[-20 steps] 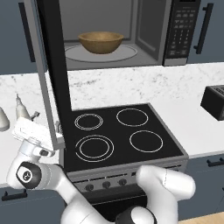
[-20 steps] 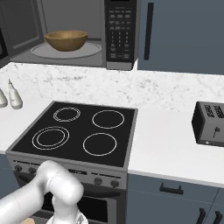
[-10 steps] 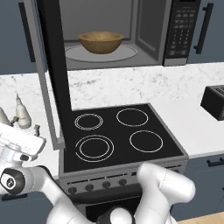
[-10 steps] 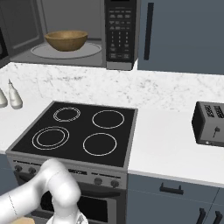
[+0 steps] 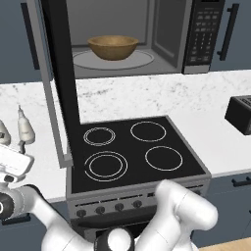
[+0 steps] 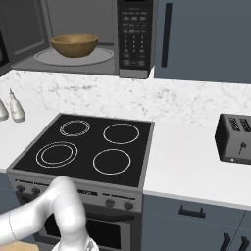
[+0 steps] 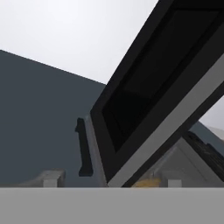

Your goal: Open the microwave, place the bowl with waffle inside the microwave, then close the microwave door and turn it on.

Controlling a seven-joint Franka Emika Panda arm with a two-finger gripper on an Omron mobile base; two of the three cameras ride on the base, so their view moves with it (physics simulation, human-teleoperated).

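Observation:
The microwave (image 5: 206, 34) (image 6: 135, 34) stands open above the counter. The brown wooden bowl (image 5: 112, 47) (image 6: 74, 45) rests on the glass turntable (image 5: 142, 60) inside. Its wall hides the waffle. The microwave door (image 5: 61, 73) is swung out to the left, edge-on over the stove's left side. At the far left edge of the left base view, left of and below the door's lower corner, is my gripper's white hand (image 5: 11, 163), its fingers showing above it. The hand view looks up at the door's dark window (image 7: 148, 100) from its outer side.
A black four-ring stove (image 5: 132, 147) (image 6: 93, 149) lies below the microwave. Two small bottles (image 5: 25, 130) (image 6: 16, 108) stand on the marble counter to its left, close to my hand. A dark toaster (image 5: 240, 113) (image 6: 234, 138) sits at the right. The hand view holds a dark cabinet handle (image 7: 82, 146).
My hand has swung left and down, away from the door's lower edge, towards the frame's left border. Door and bowl have not moved.

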